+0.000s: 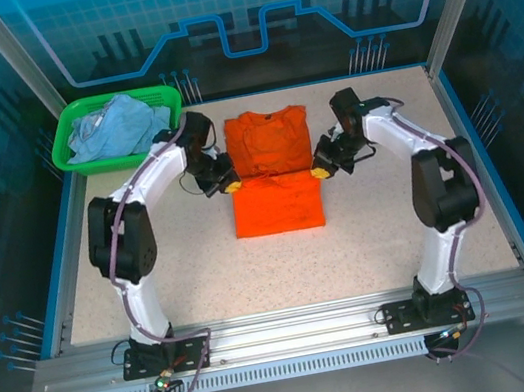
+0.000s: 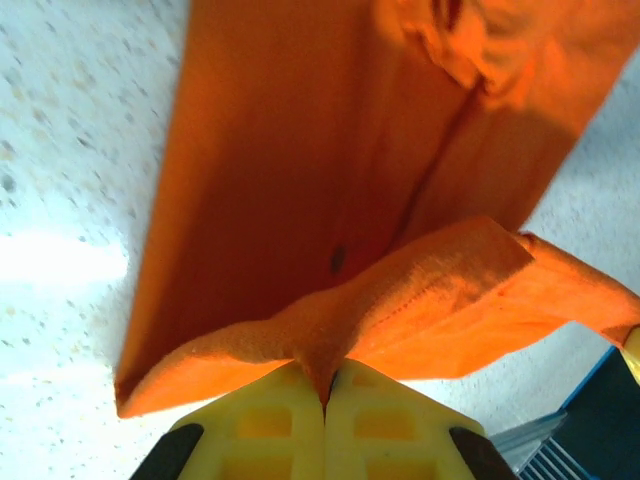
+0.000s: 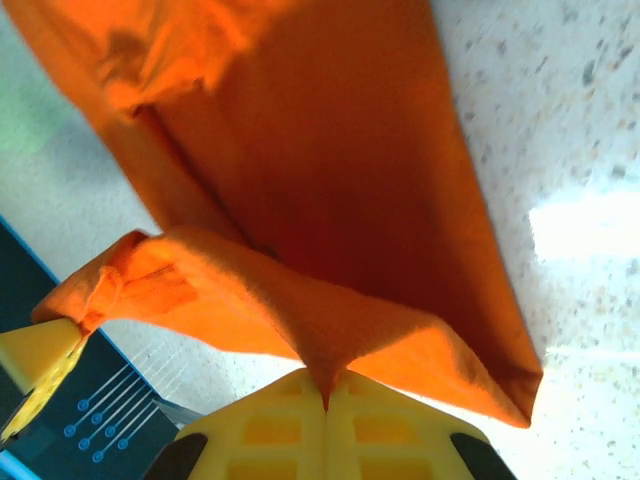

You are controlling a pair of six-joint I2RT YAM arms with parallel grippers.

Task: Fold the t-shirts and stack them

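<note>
An orange t-shirt (image 1: 273, 169) lies on the table's middle, its sides folded in to a narrow strip and its near part doubled up. My left gripper (image 1: 231, 186) is shut on the shirt's lifted hem at its left edge. In the left wrist view the cloth (image 2: 300, 200) is pinched between the yellow fingers (image 2: 270, 420). At the shirt's right edge my right gripper (image 1: 322, 171) is shut on the same hem. The right wrist view has the orange cloth (image 3: 330, 190) nipped between its fingers (image 3: 400, 430). A pale blue t-shirt (image 1: 113, 126) lies crumpled in the green basket (image 1: 67, 149).
The green basket stands at the table's back left corner. Speckled beige tabletop (image 1: 381, 236) lies bare in front of the shirt and to both sides. A raised blue rim (image 1: 504, 184) borders the table, with see-through walls behind.
</note>
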